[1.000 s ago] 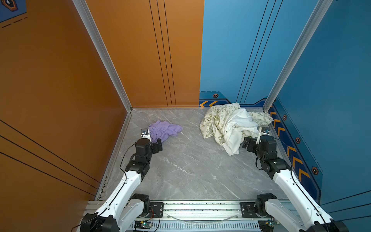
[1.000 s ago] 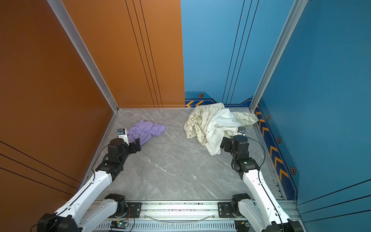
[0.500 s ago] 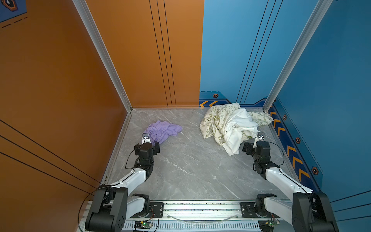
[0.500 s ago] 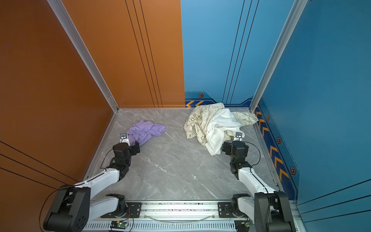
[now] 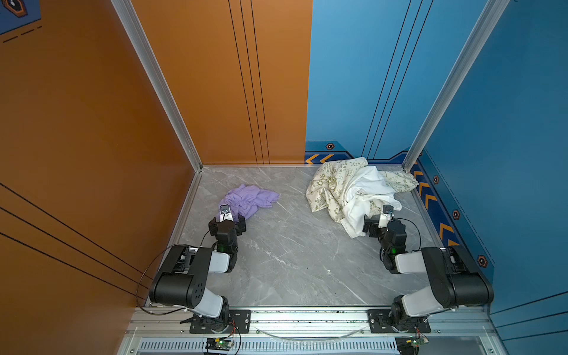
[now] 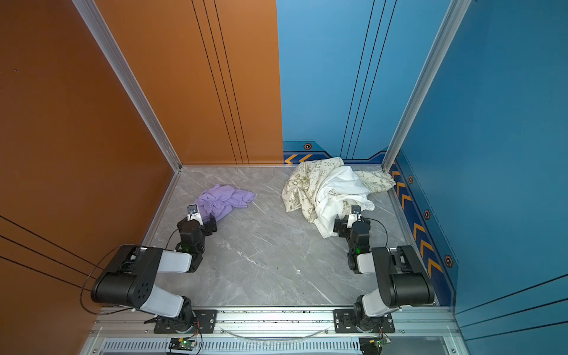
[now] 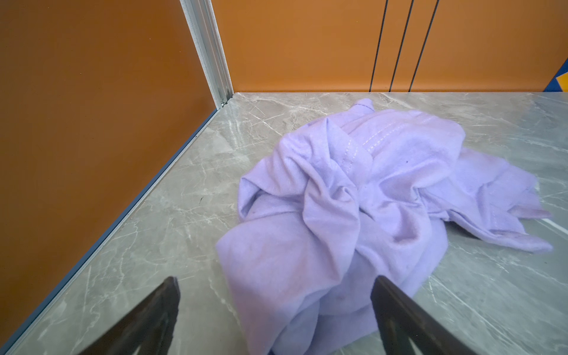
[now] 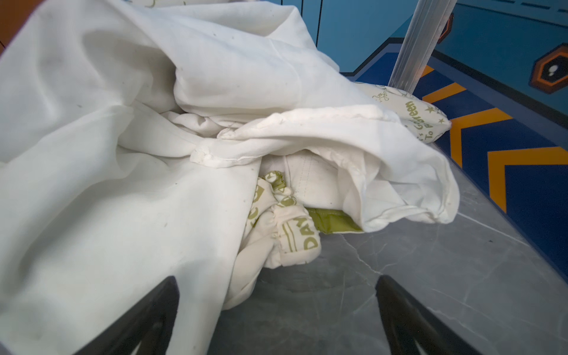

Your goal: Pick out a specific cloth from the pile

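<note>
The grey marble table [image 5: 292, 264] fills the lower half of both top views. At its upper right sits the pile [image 5: 353, 190], a white cloth [image 5: 370, 184] lying over a cream cloth with green print [image 5: 324, 187]. The purple cloth [image 5: 250, 198] lies crumpled by itself at the table's upper left, well apart from the pile, so the picking-out looks done and what is left is getting the arms away cleanly.

The left gripper [image 7: 276, 279] is spread wide and holds nothing. The near fold of the purple cloth runs down between its fingers in the left wrist view. The right gripper [image 8: 276, 278] is just as wide and empty, with the white cloth draped in front of one finger.

Each arm would do best to rise straight off the table before it swings back — a low sideways pull could catch a fold and drag the purple cloth along or tug the pile out of shape.

No lettering shows on the purple cloth, only a line of pale stitching. Its nearest edge is cut off at the bottom of the left wrist view, so I cannot tell whether cloth and fingers touch. Whatever lies under the pile is hidden.
</note>
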Tool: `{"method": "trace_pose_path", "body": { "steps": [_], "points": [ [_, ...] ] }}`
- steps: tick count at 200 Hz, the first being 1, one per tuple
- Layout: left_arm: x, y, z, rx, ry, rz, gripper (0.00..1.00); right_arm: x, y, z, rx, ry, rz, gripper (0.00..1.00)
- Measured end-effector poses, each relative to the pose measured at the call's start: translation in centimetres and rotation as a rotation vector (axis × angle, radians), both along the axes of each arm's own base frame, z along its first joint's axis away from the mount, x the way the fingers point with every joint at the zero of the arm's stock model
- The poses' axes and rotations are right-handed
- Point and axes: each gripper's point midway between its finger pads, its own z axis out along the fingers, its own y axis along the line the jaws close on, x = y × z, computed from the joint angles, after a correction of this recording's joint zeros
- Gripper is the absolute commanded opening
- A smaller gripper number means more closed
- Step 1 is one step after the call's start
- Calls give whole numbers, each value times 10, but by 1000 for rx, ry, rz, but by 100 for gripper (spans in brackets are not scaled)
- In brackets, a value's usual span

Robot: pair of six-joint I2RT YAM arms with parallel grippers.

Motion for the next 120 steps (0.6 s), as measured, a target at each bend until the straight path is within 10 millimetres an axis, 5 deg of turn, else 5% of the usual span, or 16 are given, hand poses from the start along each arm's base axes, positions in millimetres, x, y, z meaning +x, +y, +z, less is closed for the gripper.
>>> {"method": "trace_pose_path", "body": {
  "steps": [73,120],
  "points": [
    [4,-3,2,0,-24,-18,98,25,-7,24,-3,-44,-44,100],
    [5,-5,2,9,-20,-27,98,22,-11,18,-10,-17,-70,100]
  ]
}}
